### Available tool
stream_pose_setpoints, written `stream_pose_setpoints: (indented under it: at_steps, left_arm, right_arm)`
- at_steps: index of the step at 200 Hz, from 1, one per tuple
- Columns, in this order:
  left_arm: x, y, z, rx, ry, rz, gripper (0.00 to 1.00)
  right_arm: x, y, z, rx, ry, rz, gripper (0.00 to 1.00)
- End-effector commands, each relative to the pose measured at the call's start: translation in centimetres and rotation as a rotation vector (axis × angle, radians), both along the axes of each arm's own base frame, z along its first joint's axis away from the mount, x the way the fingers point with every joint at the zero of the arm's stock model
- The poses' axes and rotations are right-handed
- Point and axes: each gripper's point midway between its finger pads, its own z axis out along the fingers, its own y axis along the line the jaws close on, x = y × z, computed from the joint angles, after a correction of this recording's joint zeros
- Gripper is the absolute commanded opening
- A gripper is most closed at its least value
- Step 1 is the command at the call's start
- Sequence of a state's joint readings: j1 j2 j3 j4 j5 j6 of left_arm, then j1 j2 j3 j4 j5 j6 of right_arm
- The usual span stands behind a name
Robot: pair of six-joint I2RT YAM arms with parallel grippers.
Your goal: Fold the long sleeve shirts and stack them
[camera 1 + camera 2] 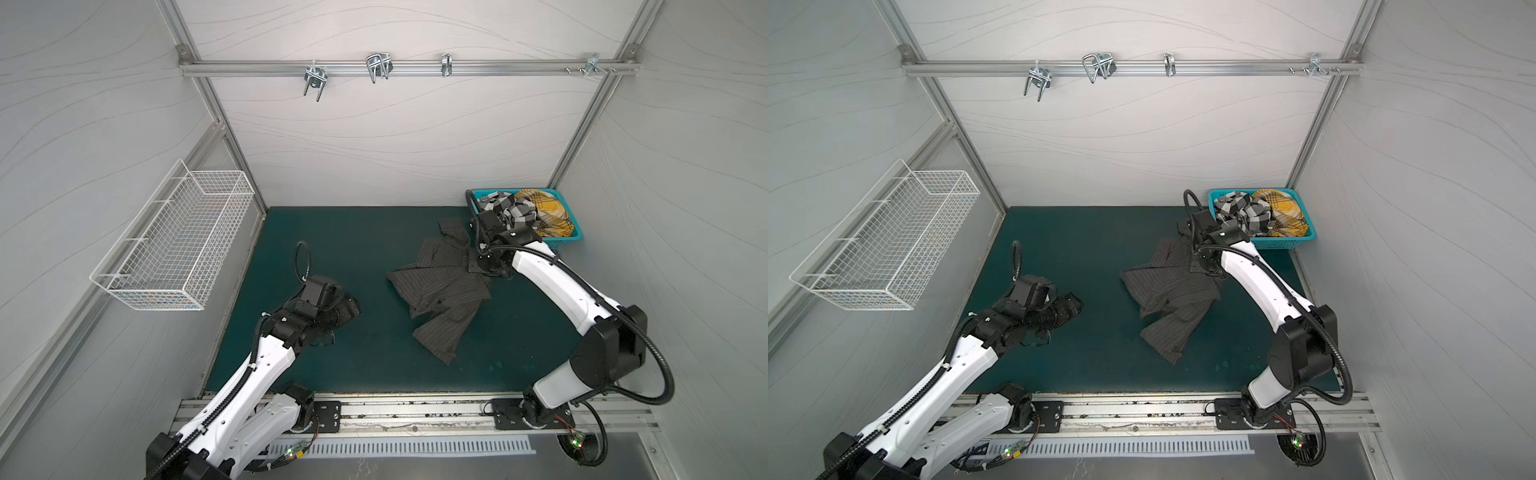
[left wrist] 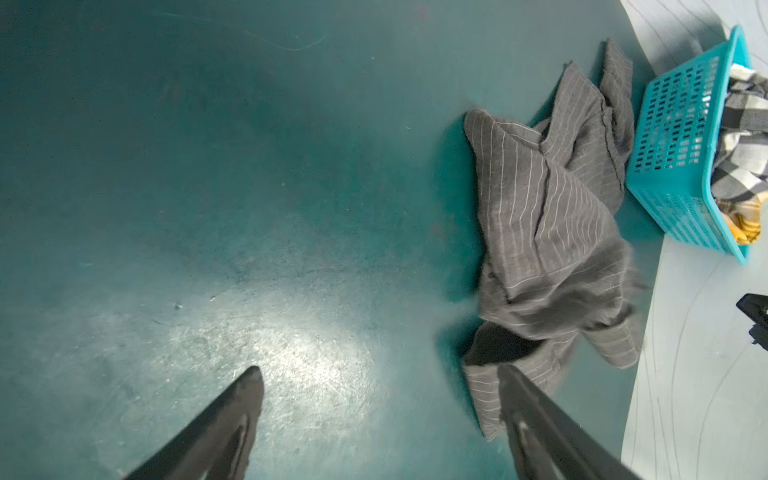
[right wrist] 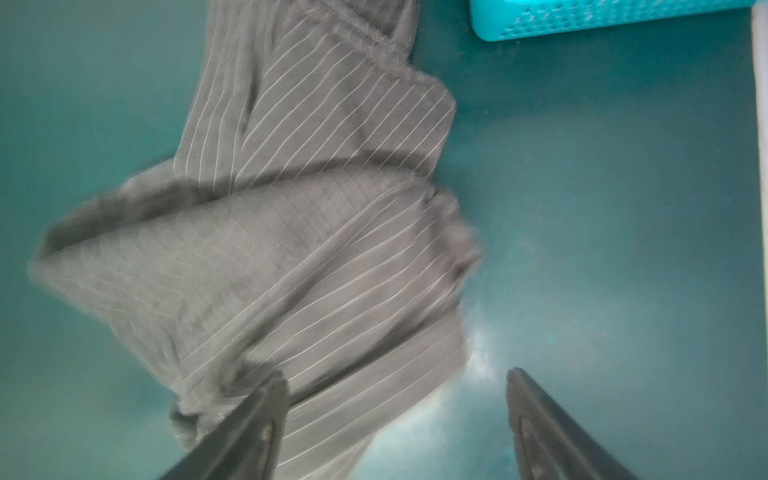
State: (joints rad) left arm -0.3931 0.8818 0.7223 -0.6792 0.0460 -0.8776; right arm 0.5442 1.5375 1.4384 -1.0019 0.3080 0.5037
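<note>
The charcoal pinstriped shirt lies crumpled on the green mat right of centre, blurred in both wrist views. My right gripper hangs open just above the shirt's far right edge, nothing between its fingers. My left gripper is open over bare mat to the left of the shirt, holding nothing. The black-and-white checked shirt and the mustard plaid shirt are bunched in the teal basket at the back right.
A white wire basket hangs on the left wall. Metal hooks sit on a rail across the back wall. The green mat shows bare between my left gripper and the striped shirt. The arms' mounting rail runs along the front edge.
</note>
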Motion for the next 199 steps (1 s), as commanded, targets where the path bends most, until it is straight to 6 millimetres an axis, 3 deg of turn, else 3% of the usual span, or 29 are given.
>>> stream_pose_setpoints:
  at_steps: [1,24,49,69,81,105,120,145,177,183,199]
  left_arm:
    - [1.1,-0.9,0.4,-0.018,-0.033,-0.033,0.91]
    - [2.0,-1.8,-0.5,-0.046,-0.002,-0.039,0.93]
    - [3.2,-3.4,-1.2,-0.098,0.021,-0.046,0.98]
    - [4.1,-4.2,-1.4,-0.122,0.014,-0.058,0.97]
    - [4.4,-4.3,-1.3,-0.119,0.005,-0.058,0.96]
    - [4.5,-4.1,-0.8,-0.114,-0.016,-0.059,0.95]
    - [4.4,-4.1,-0.7,-0.114,-0.016,-0.063,0.95]
    - [3.8,-3.9,-0.6,-0.113,-0.009,-0.065,0.94]
    - [3.0,-4.0,-0.9,-0.137,0.004,-0.064,0.94]
    - [2.9,-4.0,-0.9,-0.14,0.009,-0.068,0.94]
    - [2.8,-4.2,-1.0,-0.148,0.017,-0.075,0.93]
  right_arm:
    - [-4.0,1.0,1.2,-0.037,-0.012,-0.035,0.99]
    - [-7.1,4.6,-2.1,0.072,0.078,0.006,0.99]
    - [-8.0,5.6,-5.3,0.149,0.154,-0.001,0.91]
    - [-8.4,8.3,-6.4,0.279,0.192,0.042,0.85]
    - [-8.3,9.0,-6.6,0.301,0.198,0.044,0.82]
    - [-7.7,10.4,-7.4,0.405,0.196,0.008,0.67]
    - [-7.6,11.9,-7.9,0.502,0.211,-0.013,0.65]
    - [-7.9,12.5,-9.7,0.567,0.259,-0.109,0.57]
    - [-6.6,12.0,-11.3,0.561,0.243,-0.154,0.65]
    - [-6.1,11.9,-11.4,0.563,0.239,-0.153,0.62]
    - [-4.8,11.5,-11.1,0.559,0.222,-0.145,0.39]
